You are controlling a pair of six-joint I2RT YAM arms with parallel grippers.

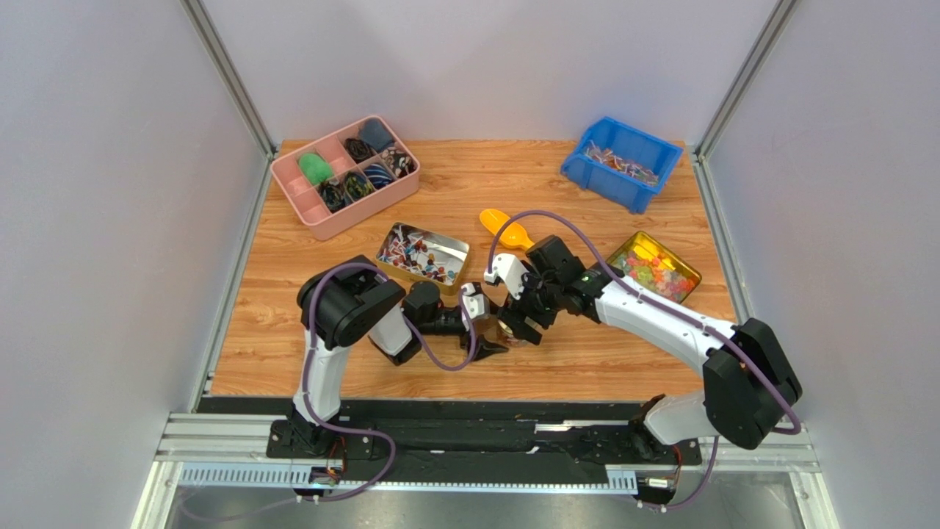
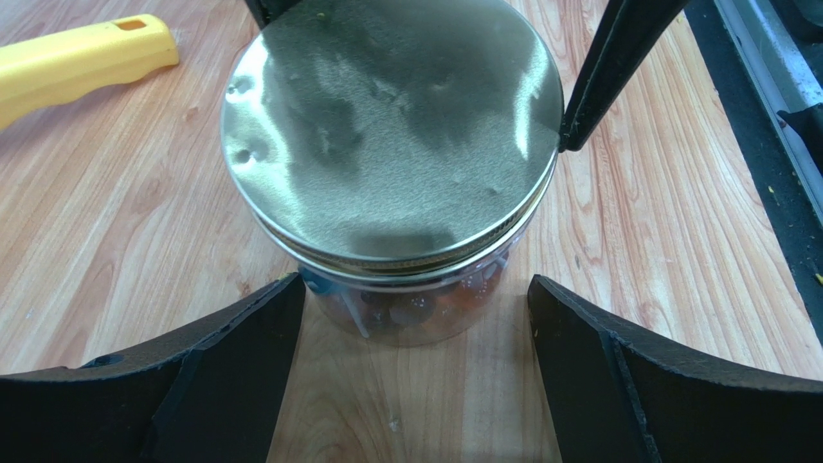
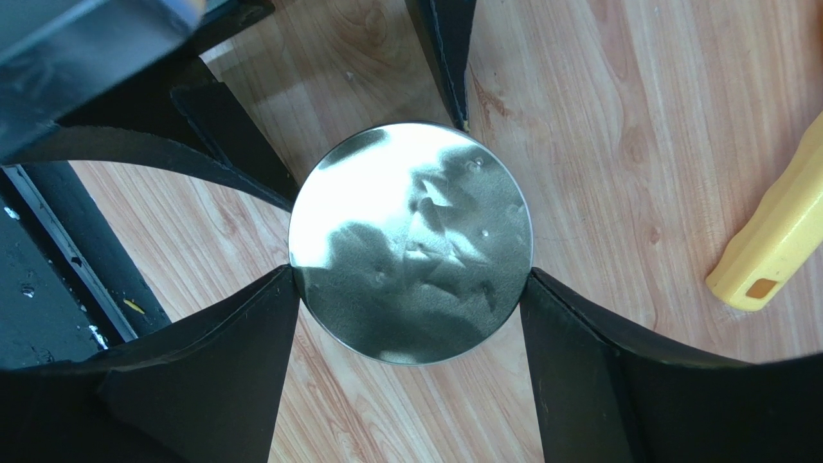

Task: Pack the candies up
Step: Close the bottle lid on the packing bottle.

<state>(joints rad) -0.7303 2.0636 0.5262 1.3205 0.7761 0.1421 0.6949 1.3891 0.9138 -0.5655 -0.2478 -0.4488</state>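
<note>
Metal lid point(image 2: 386, 125) sits on the clear jar point(image 2: 468, 289), standing on the worktop point(image 1: 331, 364) between the arms. Right tool point(image 3: 409, 278) clamps the lid's rim from 2 sides. Left tool point(image 2: 415, 287) gapes around the jar, touching nothing. Capping looks close to done, yet plenty of candies point(image 1: 419, 254) lie in the open tin point(image 1: 386, 235) nearby, so packing seems unfinished.

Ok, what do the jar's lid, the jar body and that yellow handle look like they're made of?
The lid looks like thin metal, perhaps tinplate: mirror-like sheen, small dents, ridged rim. The jar body is clear plastic or glass, I can't tell which; its contents show through the wall. The yellow handle is probably moulded plastic: uniform matte colour, rounded edges.
</note>
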